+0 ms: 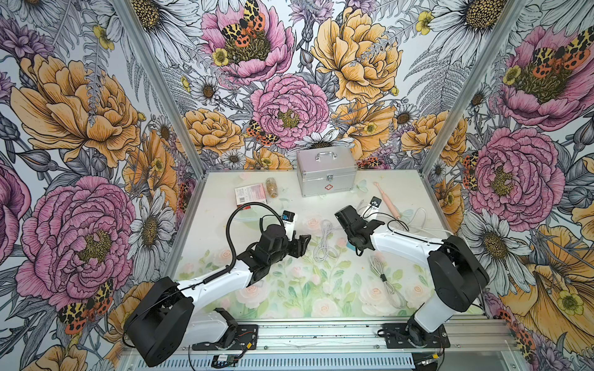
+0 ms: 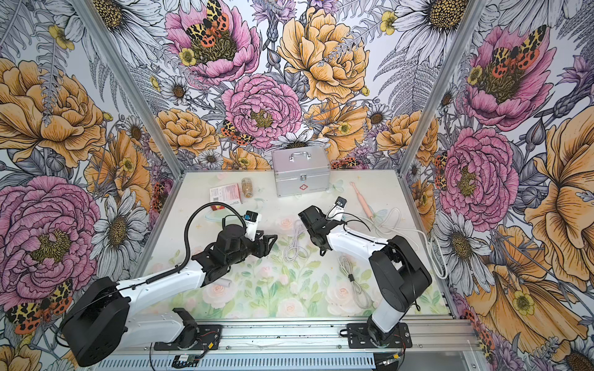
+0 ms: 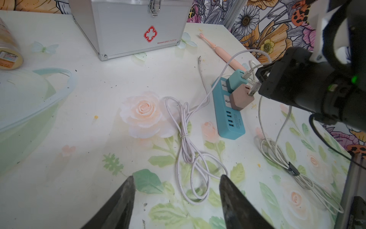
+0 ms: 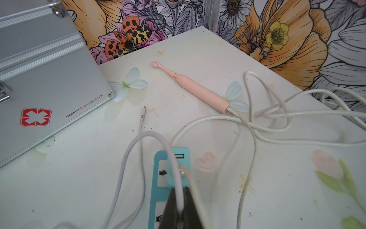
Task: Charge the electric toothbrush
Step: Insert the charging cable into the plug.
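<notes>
The pink electric toothbrush (image 1: 387, 199) (image 4: 200, 91) lies at the back right of the table, with a thin white lead plugged into its base (image 4: 233, 113). My right gripper (image 4: 179, 189) is shut on a white cable (image 4: 150, 134) that arches out of its jaws. It hovers over the teal power strip (image 3: 230, 119), where a teal adapter (image 3: 236, 81) and a brown adapter (image 3: 242, 97) sit. A USB plug (image 3: 254, 88) at the jaws touches the brown adapter's edge. The held cable runs to a loose coil (image 1: 324, 244). My left gripper (image 3: 176, 182) is open over that coil's near end and holds nothing.
A silver first-aid case (image 1: 326, 175) stands at the back centre, with a jar (image 1: 272, 188) and a pink box (image 1: 250, 192) to its left. A tied cable bundle (image 1: 385, 279) lies front right. The strip's thick white cord (image 4: 277, 119) loops beside the toothbrush.
</notes>
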`<state>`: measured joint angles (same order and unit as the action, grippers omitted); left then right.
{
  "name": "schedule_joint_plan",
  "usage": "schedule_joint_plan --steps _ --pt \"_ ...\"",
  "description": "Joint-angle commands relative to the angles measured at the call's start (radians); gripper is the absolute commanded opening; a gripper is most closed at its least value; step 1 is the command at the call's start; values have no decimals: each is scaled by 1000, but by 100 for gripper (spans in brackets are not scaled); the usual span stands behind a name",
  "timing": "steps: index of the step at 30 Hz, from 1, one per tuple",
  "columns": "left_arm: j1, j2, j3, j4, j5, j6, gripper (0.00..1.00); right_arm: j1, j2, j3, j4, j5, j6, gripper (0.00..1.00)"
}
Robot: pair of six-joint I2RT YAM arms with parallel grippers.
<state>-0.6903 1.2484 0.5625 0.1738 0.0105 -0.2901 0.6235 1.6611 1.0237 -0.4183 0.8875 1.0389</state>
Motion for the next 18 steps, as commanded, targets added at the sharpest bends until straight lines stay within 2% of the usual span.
schedule_joint_plan --steps 1,12,18 --pt "8 -26 -12 32 -21 -13 68 10 48 28 -48 -8 -1 0" --pt "10 -30 -18 36 -21 -11 68 5 31 24 -34 88 -55 0" --pt "11 -33 -19 39 -25 -10 68 28 53 11 -15 38 -85 0"
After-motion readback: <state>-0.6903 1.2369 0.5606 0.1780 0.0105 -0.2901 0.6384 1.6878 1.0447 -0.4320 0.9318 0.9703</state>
